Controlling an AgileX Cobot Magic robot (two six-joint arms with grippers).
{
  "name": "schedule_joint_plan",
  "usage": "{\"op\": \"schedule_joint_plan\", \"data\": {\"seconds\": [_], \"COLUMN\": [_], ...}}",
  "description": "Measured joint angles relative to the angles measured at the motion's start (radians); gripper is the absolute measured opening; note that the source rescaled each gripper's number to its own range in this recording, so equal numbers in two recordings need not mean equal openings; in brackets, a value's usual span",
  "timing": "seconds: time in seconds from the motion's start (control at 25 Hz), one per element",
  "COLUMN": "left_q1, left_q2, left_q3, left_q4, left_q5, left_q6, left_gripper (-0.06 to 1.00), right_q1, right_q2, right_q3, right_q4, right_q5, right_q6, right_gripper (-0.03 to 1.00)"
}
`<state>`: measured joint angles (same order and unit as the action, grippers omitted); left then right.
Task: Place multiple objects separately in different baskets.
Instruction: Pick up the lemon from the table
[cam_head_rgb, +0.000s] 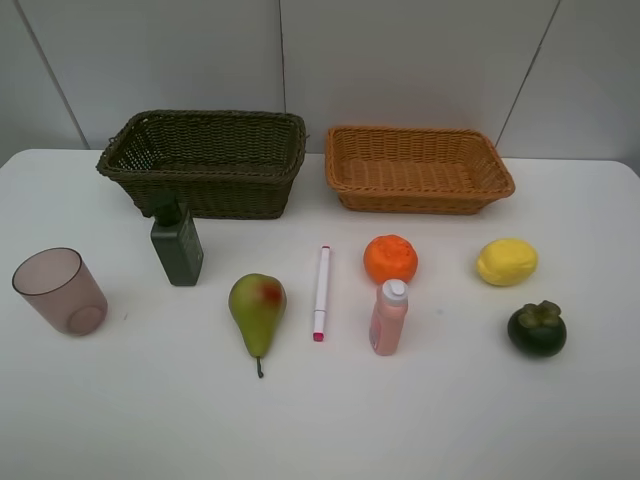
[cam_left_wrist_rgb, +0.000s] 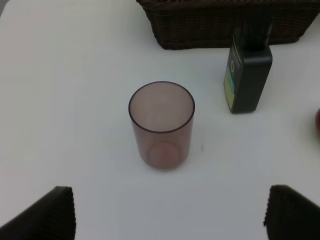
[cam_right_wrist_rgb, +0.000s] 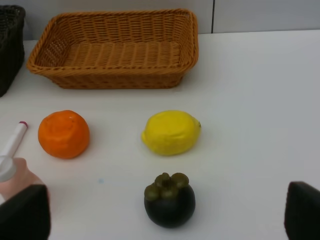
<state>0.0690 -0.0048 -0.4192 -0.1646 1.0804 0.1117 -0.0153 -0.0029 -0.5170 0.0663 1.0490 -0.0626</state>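
Observation:
Neither gripper shows in the high view. My left gripper (cam_left_wrist_rgb: 170, 216) is open, with the mauve cup (cam_left_wrist_rgb: 161, 125) upright beyond its fingers and the dark green bottle (cam_left_wrist_rgb: 247, 75) by the dark basket (cam_left_wrist_rgb: 225, 22). My right gripper (cam_right_wrist_rgb: 164, 234) is open too, the mangosteen (cam_right_wrist_rgb: 169, 199) just ahead, then the lemon (cam_right_wrist_rgb: 171, 132), orange (cam_right_wrist_rgb: 64, 134) and orange-tan basket (cam_right_wrist_rgb: 117, 50). From above, cup (cam_head_rgb: 58, 290), green bottle (cam_head_rgb: 177, 245), pear (cam_head_rgb: 257, 308), marker (cam_head_rgb: 321, 292), pink bottle (cam_head_rgb: 389, 316), orange (cam_head_rgb: 390, 259), lemon (cam_head_rgb: 506, 262) and mangosteen (cam_head_rgb: 537, 329) lie before both empty baskets (cam_head_rgb: 205, 160) (cam_head_rgb: 418, 168).
The white table (cam_head_rgb: 150, 420) runs bare along its front strip. A grey panelled wall (cam_head_rgb: 400, 60) rises right behind the two baskets. The pink bottle (cam_right_wrist_rgb: 12, 175) and marker (cam_right_wrist_rgb: 14, 140) show at the left edge of the right wrist view.

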Motion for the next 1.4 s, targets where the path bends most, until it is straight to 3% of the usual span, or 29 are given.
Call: {"op": "schedule_joint_plan", "data": {"seconds": [0.72,1.12,1.4], "left_q1": [0.0,0.0,0.0], "left_q2": [0.0,0.0,0.0], "left_q3": [0.0,0.0,0.0], "left_q4": [0.0,0.0,0.0], "left_q5": [0.0,0.0,0.0], "left_q6": [0.0,0.0,0.0], "left_gripper": [1.0,1.0,1.0], "right_q1": [0.0,0.0,0.0], "right_q2": [0.039,0.463,0.881], "right_q3": [0.0,-0.13,-0.291], "right_q4": [0.013,0.023,0.023], "right_q5": [-0.011,-0.213,-0.251], "right_q6": [0.038,0.055,0.056], "right_gripper": [0.99,0.99,0.99]}}
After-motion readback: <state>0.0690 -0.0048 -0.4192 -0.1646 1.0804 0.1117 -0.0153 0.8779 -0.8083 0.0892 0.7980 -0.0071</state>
